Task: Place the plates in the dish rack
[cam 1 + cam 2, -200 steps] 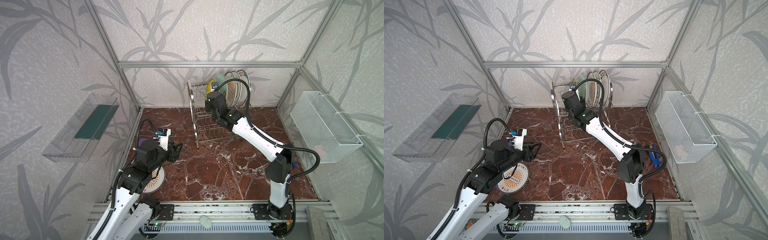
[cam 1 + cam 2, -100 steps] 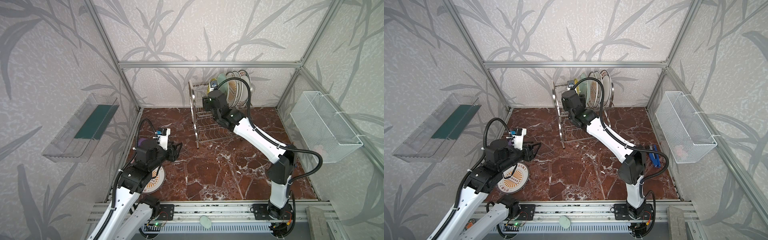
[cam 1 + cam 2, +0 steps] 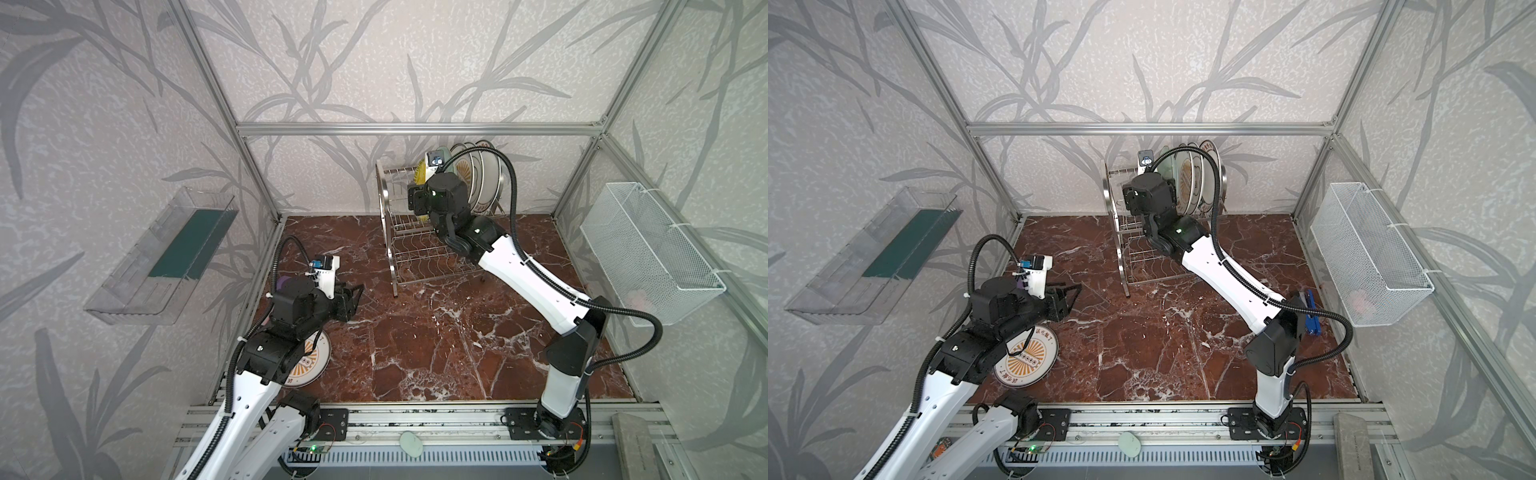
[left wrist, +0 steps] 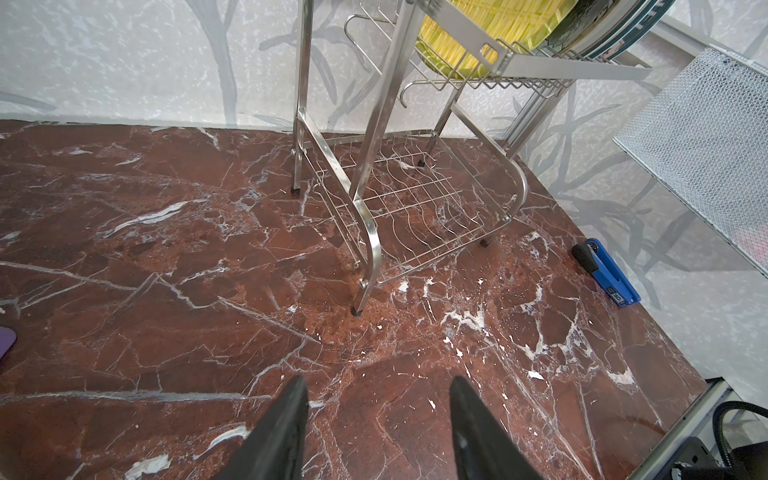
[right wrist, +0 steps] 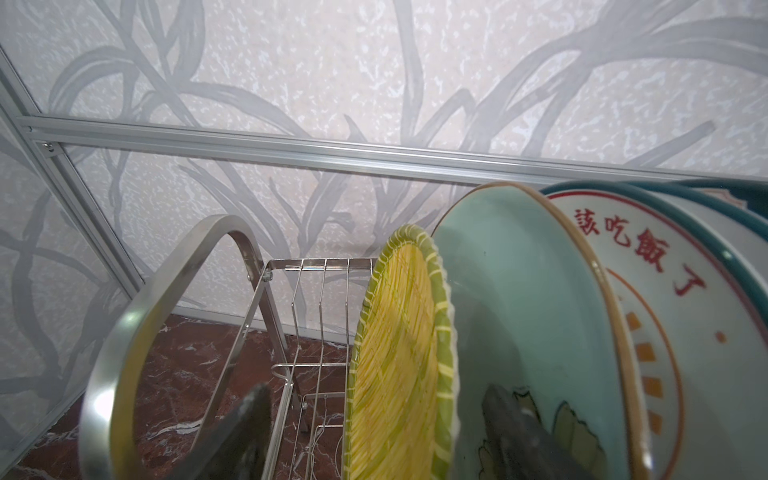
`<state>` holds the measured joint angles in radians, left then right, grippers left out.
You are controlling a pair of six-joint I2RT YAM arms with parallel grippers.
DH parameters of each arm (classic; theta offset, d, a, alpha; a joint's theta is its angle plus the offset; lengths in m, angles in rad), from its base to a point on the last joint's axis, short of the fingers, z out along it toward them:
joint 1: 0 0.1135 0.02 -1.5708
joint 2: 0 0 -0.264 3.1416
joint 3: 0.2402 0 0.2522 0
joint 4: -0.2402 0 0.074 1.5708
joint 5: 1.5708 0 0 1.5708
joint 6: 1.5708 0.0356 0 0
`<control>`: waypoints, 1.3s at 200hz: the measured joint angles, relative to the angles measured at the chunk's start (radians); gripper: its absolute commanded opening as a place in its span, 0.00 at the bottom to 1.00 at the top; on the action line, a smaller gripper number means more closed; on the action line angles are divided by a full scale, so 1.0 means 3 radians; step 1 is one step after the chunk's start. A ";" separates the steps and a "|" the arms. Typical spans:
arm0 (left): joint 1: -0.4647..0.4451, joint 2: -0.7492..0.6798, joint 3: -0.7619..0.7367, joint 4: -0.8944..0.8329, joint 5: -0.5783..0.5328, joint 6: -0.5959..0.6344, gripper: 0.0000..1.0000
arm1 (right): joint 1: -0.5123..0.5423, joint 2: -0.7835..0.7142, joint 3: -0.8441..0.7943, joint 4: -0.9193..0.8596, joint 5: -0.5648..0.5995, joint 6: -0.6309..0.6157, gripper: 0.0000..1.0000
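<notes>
Right end effector (image 5: 374, 415) just released yellow plate (image 5: 399, 353) into rack (image 5: 166, 291), upper centre. Left end effector (image 4: 378, 399) open, empty. Last plate (image 3: 1025, 357) waits lower left.

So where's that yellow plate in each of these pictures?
In a top view: the yellow plate is a sliver on the dish rack's upper shelf, at the back.
In a top view: hidden behind the right arm.
Left wrist: yellow plate on the upper shelf, above the lower one.
Right wrist: yellow plate close up, on edge, beside the teal plate.
Shared landmark: the rack's shiny curved leg.
</notes>
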<state>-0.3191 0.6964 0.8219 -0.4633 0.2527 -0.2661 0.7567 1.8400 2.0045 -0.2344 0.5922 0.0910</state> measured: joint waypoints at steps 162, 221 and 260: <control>0.0056 0.0128 0.0000 -0.0009 -0.0055 -0.0086 0.53 | -0.0029 -0.1579 -0.1320 0.0573 -0.0141 -0.0570 0.87; 0.0071 0.0172 0.0000 -0.0065 -0.0086 -0.0086 0.53 | -0.0337 -0.2220 -0.2199 0.0491 -0.0493 -0.0314 0.84; 0.0092 0.0304 0.0000 -0.0097 -0.0099 -0.0086 0.53 | -0.0421 -0.2344 -0.2659 0.0413 -0.0670 -0.0099 0.82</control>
<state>-0.2916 0.7876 0.8219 -0.4923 0.2230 -0.2920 0.6304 1.1370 1.2068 -0.1104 0.3912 0.0612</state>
